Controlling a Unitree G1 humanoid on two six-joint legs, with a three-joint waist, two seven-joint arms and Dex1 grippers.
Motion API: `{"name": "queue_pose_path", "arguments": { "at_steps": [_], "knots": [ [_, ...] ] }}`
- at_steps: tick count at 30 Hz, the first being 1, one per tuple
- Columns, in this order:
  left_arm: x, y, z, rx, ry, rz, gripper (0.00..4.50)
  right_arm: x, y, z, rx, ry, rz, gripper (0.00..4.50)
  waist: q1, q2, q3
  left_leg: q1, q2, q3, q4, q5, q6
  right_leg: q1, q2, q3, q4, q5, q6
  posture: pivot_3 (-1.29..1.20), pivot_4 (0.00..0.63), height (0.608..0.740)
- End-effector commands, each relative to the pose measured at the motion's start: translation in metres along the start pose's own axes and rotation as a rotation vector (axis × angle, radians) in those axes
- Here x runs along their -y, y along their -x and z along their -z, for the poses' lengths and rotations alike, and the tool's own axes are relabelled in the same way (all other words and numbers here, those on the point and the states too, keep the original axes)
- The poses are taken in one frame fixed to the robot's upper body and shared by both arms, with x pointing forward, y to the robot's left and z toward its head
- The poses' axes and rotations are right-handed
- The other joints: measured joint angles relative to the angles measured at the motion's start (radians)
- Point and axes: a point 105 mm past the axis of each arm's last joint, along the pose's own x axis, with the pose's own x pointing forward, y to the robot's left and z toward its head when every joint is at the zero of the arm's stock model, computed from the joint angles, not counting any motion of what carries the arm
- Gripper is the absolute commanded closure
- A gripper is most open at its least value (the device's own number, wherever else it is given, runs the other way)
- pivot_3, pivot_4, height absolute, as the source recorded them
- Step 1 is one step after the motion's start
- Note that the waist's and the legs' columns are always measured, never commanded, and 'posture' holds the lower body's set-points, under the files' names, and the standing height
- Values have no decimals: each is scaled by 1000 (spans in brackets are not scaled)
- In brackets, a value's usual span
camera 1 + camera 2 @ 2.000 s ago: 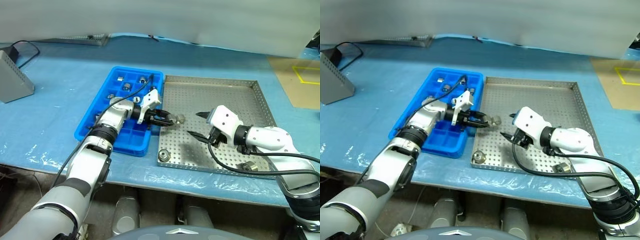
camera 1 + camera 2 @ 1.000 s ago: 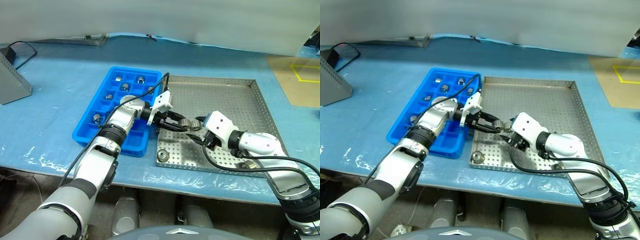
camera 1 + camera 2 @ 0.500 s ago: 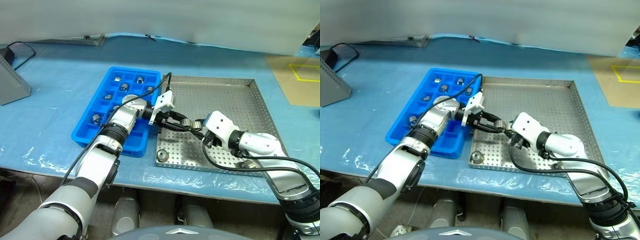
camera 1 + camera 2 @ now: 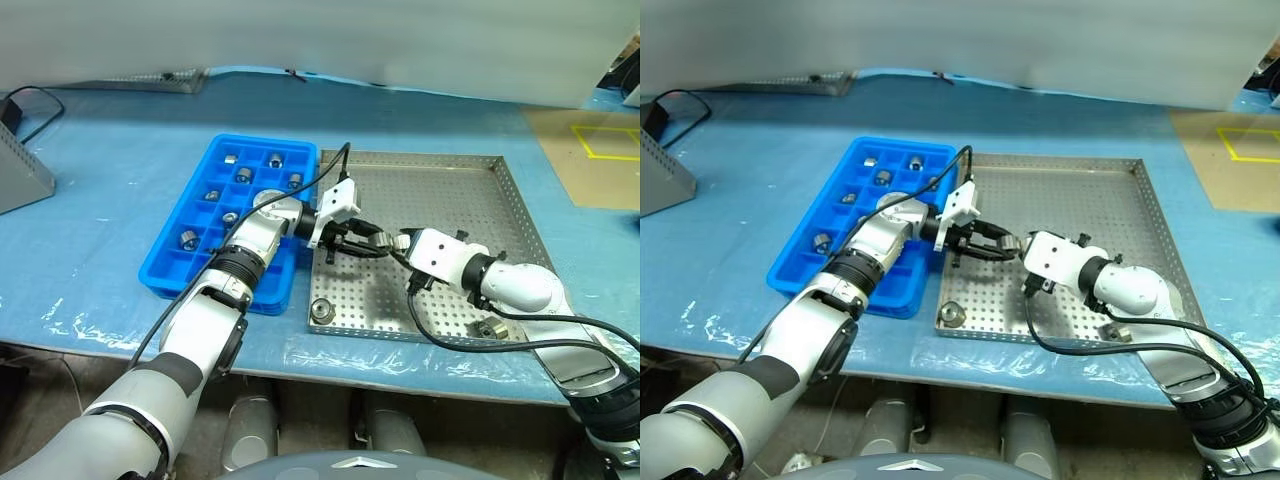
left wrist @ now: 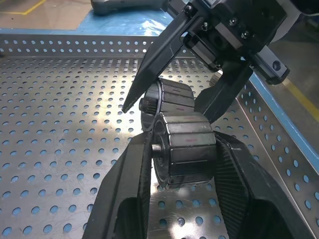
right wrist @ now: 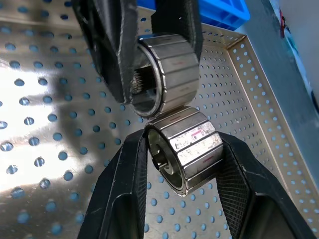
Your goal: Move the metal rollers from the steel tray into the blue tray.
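right end effector (image 6: 179, 164) | closed on second metal roller (image 6: 184, 149) | met left end effector (image 5: 182, 164)

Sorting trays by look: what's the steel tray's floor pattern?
Steel tray: grey, evenly perforated with round holes; clearest in left wrist view.

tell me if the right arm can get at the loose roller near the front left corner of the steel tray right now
Probably not yet: the right gripper is already shut on a roller. The path over the steel tray to the loose roller looks free, but it would need to unload first.
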Motion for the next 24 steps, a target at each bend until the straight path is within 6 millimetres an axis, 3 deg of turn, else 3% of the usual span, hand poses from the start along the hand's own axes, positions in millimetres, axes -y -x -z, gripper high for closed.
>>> {"name": "queue_pose_path", "arguments": {
  "at_steps": [1,7,13,20,24],
  "knots": [
    [-2,6,-11,30,-41,-3,2803,15,4,32,-120,74,64,2942,0,0,0,0,0,0,0,0,0,0,0,0,0,0,0,-92,150,740],
    [-4,8,-8,25,-34,-29,2803,21,1,36,-116,132,84,2942,1,0,0,0,0,0,0,0,0,0,0,0,0,0,0,-84,150,740],
    [-4,6,-10,29,-37,-33,2803,15,3,55,-183,285,48,2942,1,0,0,0,0,0,0,0,0,0,0,0,0,0,0,-79,150,740],
    [-4,4,-10,33,-31,-42,2803,49,16,65,-251,488,168,2942,0,-1,0,0,0,0,1,0,1,0,0,0,0,0,0,-81,150,740],
    [-4,3,-10,36,-28,-46,2803,52,22,75,-301,561,155,2942,0,-1,0,0,0,0,1,0,1,0,0,0,0,0,0,-87,150,740]
  ]
}}
